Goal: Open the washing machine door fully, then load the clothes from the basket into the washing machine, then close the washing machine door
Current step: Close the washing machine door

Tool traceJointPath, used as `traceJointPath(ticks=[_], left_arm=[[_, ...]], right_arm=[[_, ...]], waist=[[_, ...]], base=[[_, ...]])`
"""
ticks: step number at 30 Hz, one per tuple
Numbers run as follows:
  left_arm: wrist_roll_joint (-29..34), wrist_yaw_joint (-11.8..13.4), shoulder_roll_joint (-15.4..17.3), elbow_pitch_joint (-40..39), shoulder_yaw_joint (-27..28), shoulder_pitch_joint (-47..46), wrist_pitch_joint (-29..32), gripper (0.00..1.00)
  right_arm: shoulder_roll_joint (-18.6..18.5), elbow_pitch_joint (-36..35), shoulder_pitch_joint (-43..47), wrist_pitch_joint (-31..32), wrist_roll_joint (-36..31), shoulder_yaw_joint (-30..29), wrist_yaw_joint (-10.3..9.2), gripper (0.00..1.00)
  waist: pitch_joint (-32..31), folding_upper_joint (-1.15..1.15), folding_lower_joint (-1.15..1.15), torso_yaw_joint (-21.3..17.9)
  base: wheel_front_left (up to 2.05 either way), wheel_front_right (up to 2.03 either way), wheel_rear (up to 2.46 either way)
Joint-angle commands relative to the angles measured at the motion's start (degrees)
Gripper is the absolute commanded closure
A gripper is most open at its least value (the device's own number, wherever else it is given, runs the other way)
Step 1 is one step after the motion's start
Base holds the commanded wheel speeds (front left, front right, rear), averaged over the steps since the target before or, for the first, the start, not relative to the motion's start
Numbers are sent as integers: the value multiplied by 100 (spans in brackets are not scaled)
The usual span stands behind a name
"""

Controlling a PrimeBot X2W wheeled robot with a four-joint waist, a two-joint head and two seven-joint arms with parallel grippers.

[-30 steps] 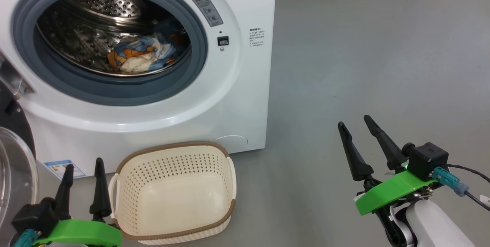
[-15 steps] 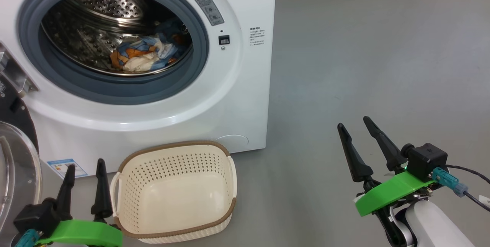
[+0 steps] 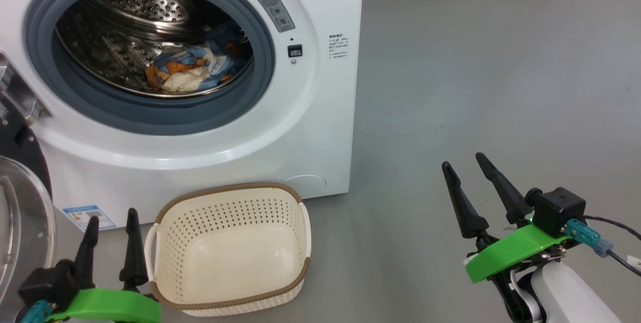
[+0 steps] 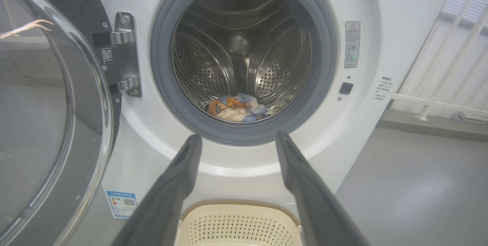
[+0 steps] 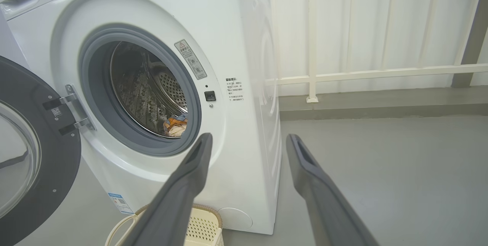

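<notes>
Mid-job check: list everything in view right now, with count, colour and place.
washing machine: one, white, upper left of head view
washing machine door: one, black rim, clear glass, swung open at the machine's hinge side
drum: one, steel, perforated, inside the grey gasket
clothes: one heap, blue, orange and cream, at the drum's bottom
basket: one, cream with brown rim, empty, on the floor before the machine
label sticker: one, blue, machine's lower front
railing: one, white, beyond the machine
floor: grey
left claw: black fingers, open, empty, beside the basket
right claw: black fingers, open, empty, over bare floor
</notes>
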Motion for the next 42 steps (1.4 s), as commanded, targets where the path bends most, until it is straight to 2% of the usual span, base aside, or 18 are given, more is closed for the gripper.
traceJointPath(ticks=[1,12,20,42], left_arm=[[45,-28,89,-115,174,-41,-37,0],[56,-28,80,-118,154,-36,-37,0],[59,-28,86,-89,129,6,-37,0],[289,-9,29,-31,240,91,-37,0]], right_arm=[[-26,-119,8,-46,53,86,32,0],[-7,-117,35,-46,42,49,32,0],[5,-102,70,-46,54,44,32,0],[56,-55,135,-46,146,96,32,0]], waist=[[11,0,0,13],[-15,0,0,106],[-105,0,0,379],[-213,0,0,1867]], base=[[0,0,0],[0,0,0],[0,0,0],[0,0,0]])
